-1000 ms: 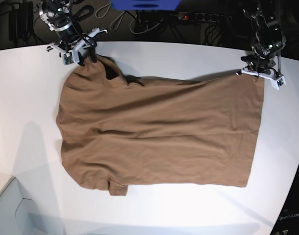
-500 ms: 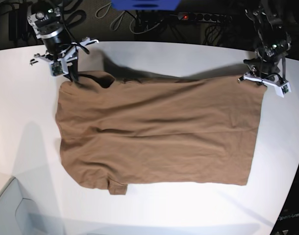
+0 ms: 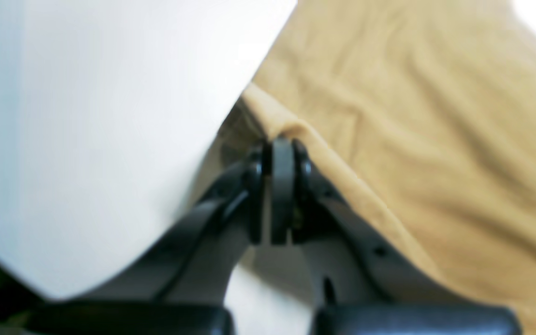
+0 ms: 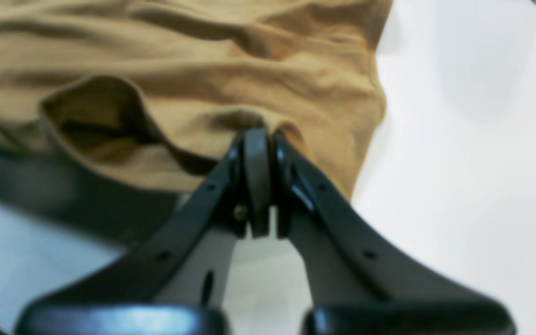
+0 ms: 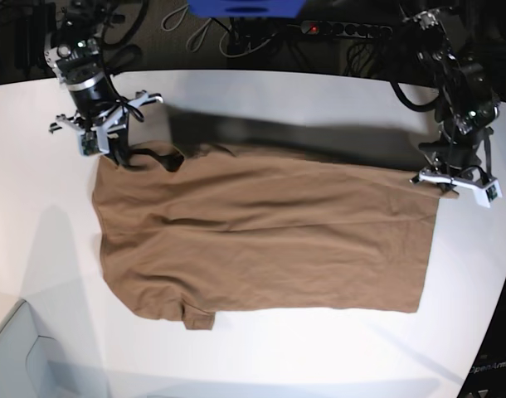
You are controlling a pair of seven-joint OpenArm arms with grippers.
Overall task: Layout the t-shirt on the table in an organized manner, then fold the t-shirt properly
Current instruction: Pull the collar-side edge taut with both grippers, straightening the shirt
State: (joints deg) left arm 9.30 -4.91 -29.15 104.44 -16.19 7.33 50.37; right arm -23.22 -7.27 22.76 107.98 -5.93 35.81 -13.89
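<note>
- The t-shirt point(image 5: 265, 236), plain brown, lies spread on the white table point(image 5: 261, 356), its length running across the base view: collar end at that view's left, hem at its right.
- Near edge and lower sleeve lie flat on the tabletop. The far edge is raised off the surface between the two arms, with a dark shadow on the table behind it.
- Right gripper point(image 4: 257, 135): jaws pressed together on a fold of brown cloth at the shoulder, just beside the far sleeve's opening. In the base view this gripper point(image 5: 124, 153) sits at the shirt's far left corner.
- The far sleeve's opening point(image 4: 96, 123) gapes as a dark pocket to one side of the pinch; the cloth around it is rumpled.
- Left gripper point(image 3: 281, 144): jaws closed on the shirt's edge, a ridge of fabric bunched at the fingertips. In the base view it point(image 5: 442, 184) holds the far right corner, at the hem end.
- Both wrist views are blurred; fine detail of the stitching cannot be made out.
- Cables and a power strip point(image 5: 344, 29) lie beyond the table's curved far edge.
</note>
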